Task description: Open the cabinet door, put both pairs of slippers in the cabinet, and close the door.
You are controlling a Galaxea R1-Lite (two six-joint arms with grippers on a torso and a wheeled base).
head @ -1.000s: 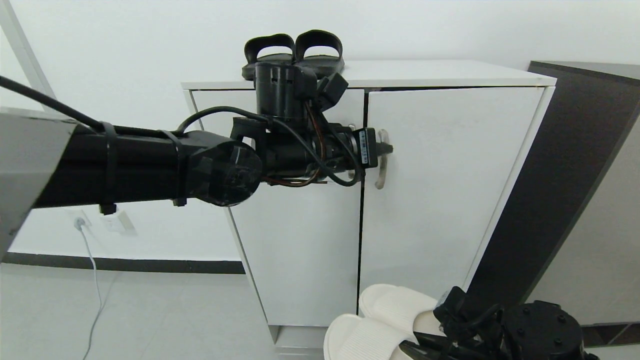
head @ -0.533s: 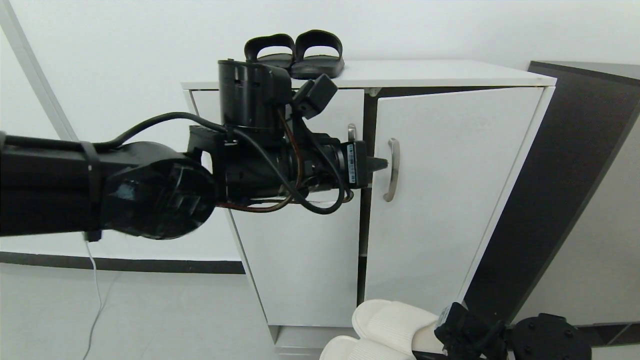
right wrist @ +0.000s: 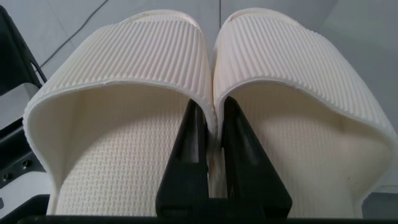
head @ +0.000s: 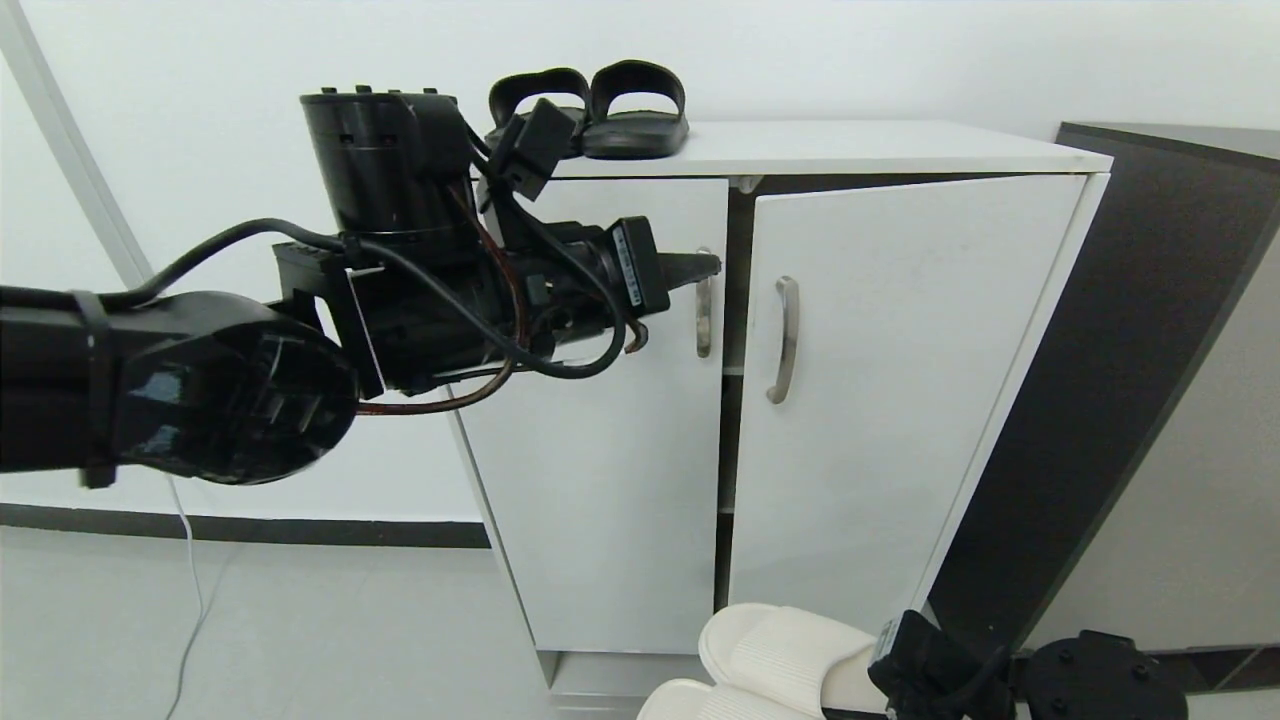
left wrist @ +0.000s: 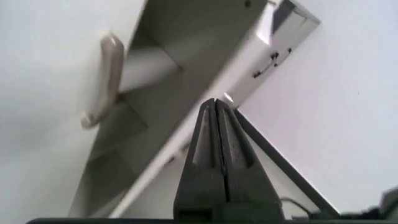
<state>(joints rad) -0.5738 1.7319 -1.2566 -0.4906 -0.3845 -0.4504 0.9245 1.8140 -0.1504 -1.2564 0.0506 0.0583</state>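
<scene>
While the jaws of the left gripper (head: 712, 265) are pressed fully together with nothing held between them, their tip is seen just beside the top of the left handle (head: 704, 318) on the left door (head: 600, 480); contact cannot be told. The jaws of the right gripper (right wrist: 213, 109) are closed on the white slippers (right wrist: 124, 81), whose two inner walls are pinched together between them, low before the foot of the cabinet (head: 850, 145). The right door (head: 900, 380) is ajar, a narrow dark gap being shown beside it, so the opening step is judged to be in hand. A wider swing is called for next, by the right handle (head: 786, 340) or the free edge. The black slippers (head: 590, 105) are set on the cabinet top.
</scene>
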